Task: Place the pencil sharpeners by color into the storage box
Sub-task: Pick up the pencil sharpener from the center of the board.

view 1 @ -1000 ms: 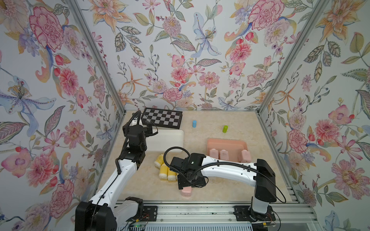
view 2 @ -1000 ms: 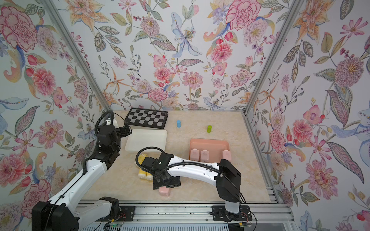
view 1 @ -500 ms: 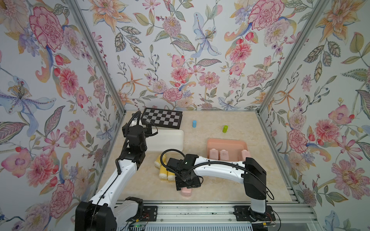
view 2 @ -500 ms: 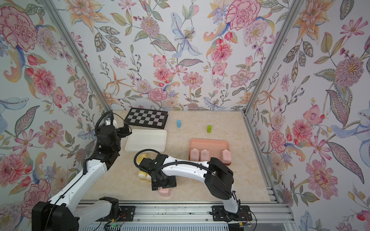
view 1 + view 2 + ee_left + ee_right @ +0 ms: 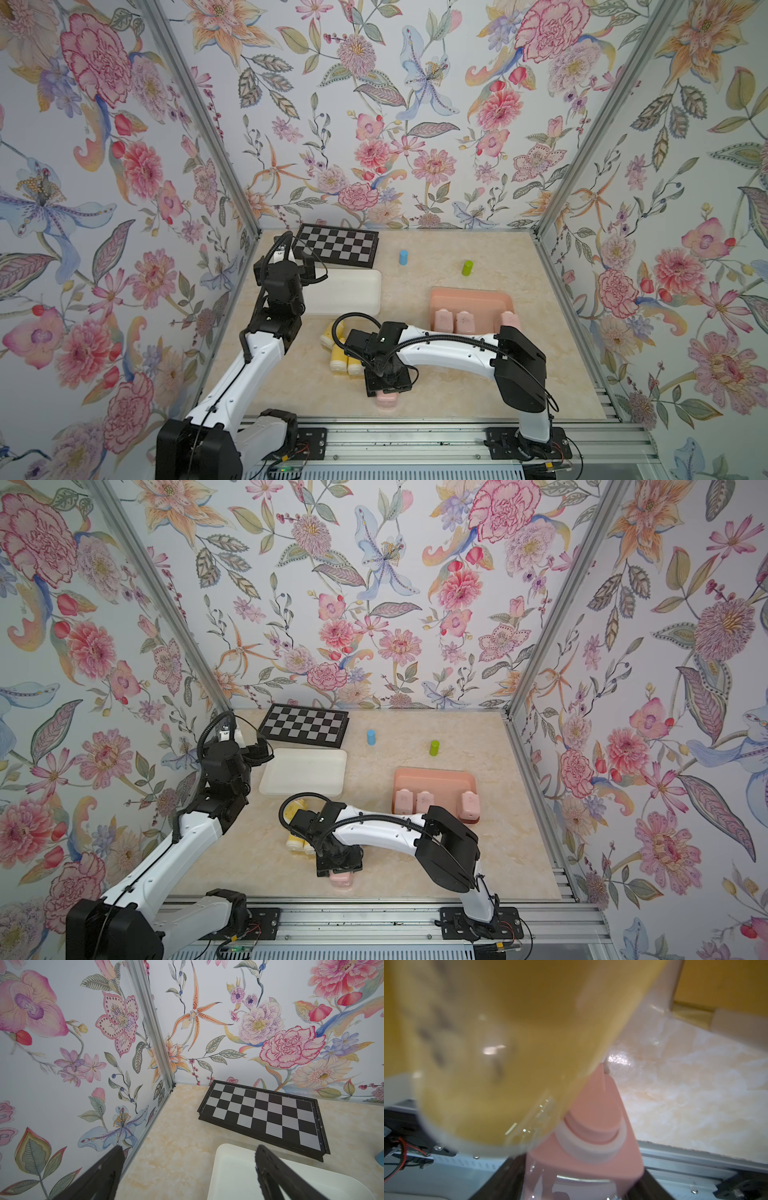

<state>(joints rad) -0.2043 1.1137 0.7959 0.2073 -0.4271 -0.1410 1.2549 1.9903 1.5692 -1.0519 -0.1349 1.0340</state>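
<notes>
A pale pink pencil sharpener (image 5: 387,400) (image 5: 341,880) lies near the table's front edge. My right gripper (image 5: 388,390) (image 5: 338,870) is down over it. In the right wrist view its dark fingers (image 5: 508,1178) stand on both sides of that pink sharpener (image 5: 591,1136), and it is still closing on it. A yellow sharpener (image 5: 508,1043) looms blurred right beside it. Several yellow sharpeners (image 5: 338,353) (image 5: 296,842) lie in a heap just left of the gripper. Three pink sharpeners (image 5: 464,322) stand in the pink storage box (image 5: 469,296) (image 5: 432,776). My left gripper (image 5: 189,1149) (image 5: 308,268) hangs open over the corner of the white box (image 5: 345,291).
A folded chessboard (image 5: 336,246) lies at the back left. A small blue cylinder (image 5: 403,257) and a small green cylinder (image 5: 467,268) stand behind the boxes. The metal rail (image 5: 415,432) runs just in front of the sharpener under my right gripper.
My right arm has shifted a little to the left and its jaws are closing in on the pink sharpener. The left arm has not moved.
</notes>
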